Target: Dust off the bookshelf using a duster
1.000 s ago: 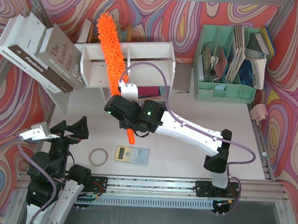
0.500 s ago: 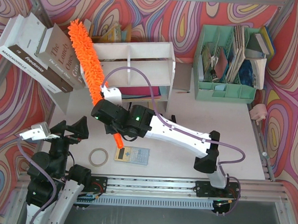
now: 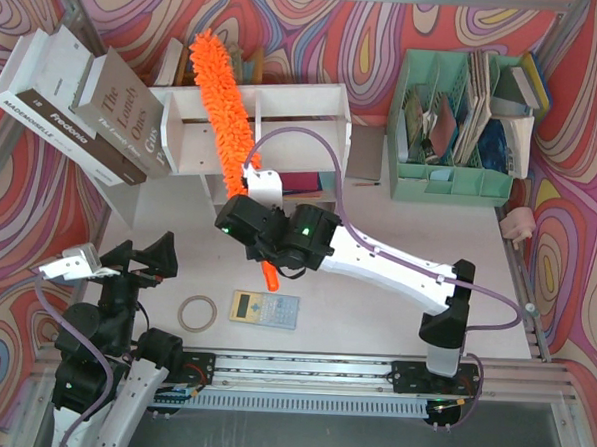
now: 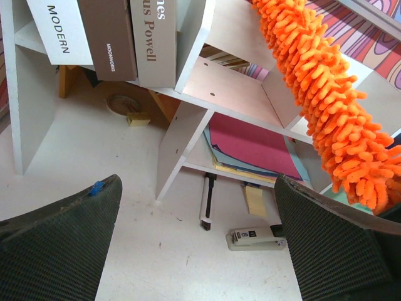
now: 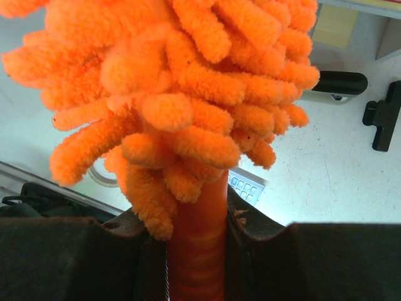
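Orange duster across white bookshelf, stapler lying below

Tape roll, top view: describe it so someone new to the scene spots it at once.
Start at the white table and go to its near edge, left of centre. A small tan tape roll lies flat there, just left of a pale calculator. It is the only ring on that stretch: thin-walled and hollow, with bare table showing through its middle.
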Motion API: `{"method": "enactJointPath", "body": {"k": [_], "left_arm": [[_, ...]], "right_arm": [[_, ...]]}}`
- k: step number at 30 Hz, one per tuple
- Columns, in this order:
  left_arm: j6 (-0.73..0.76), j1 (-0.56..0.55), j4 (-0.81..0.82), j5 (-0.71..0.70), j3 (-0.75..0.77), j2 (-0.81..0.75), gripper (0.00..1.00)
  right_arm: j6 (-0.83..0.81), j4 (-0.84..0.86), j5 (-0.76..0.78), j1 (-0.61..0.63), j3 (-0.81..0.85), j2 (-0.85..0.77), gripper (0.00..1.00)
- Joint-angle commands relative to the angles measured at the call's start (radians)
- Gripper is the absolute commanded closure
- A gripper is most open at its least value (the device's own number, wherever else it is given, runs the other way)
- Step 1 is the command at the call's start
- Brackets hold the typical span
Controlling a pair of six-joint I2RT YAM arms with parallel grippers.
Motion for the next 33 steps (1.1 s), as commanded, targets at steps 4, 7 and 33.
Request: {"method": "enactJointPath", "body": {"k": [4, 7, 33], "left_arm": [[-0.011, 0.004, -0.002, -0.007, -0.005, -0.003, 0.02], [-0.011, 0.004, -0.002, -0.006, -0.007, -0.002, 0.02], [-0.013, 0.005, -0.001, -0.004, -0.007, 0.01, 0.02]], "right_arm": [[-0.051, 0.07, -0.074, 0.009, 0.095, 0.054, 1.0], [-0.097, 0.049, -0.096, 0.033, 0.21, 0.125, 1.0], [-0.002, 0.057, 0.074, -0.005, -0.038, -0.07, 1.0]]}}
